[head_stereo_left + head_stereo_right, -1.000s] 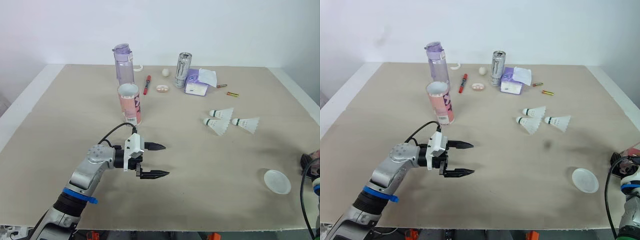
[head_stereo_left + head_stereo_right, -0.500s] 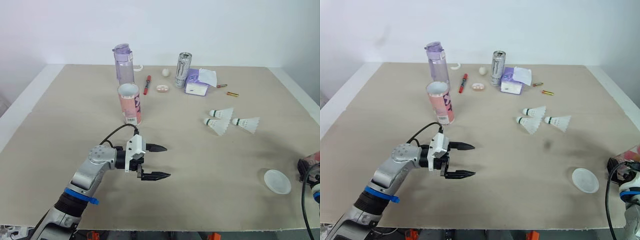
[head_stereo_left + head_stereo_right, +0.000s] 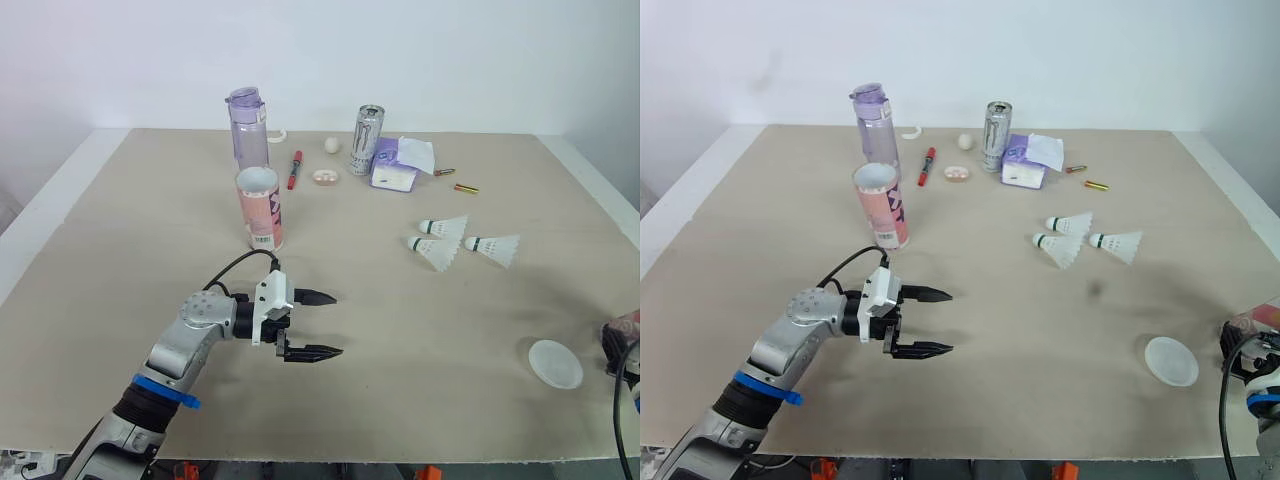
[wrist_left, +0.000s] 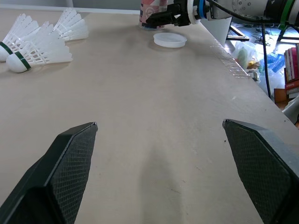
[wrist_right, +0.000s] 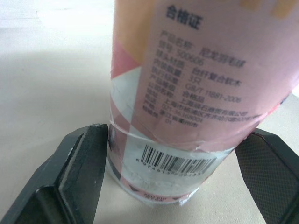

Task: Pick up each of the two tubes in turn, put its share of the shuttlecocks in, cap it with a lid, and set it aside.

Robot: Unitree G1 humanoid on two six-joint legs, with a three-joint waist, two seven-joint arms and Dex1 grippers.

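Observation:
A pink open-topped tube stands upright at the left-centre of the table. Three white shuttlecocks lie grouped to the right of centre. A translucent lid rests near the front right. My left gripper hovers open and empty over the table in front of the upright tube. At the table's right edge my right gripper is shut on a second pink tube, its barcode end between the fingers; that tube peeks in at the right edge.
Along the back stand a purple water bottle, a silver can and a purple tissue pack. A red pen, a small ball and two batteries lie near them.
My left gripper has edged slightly to the right, still open. My right arm with its tube has drawn back toward the table's right edge.

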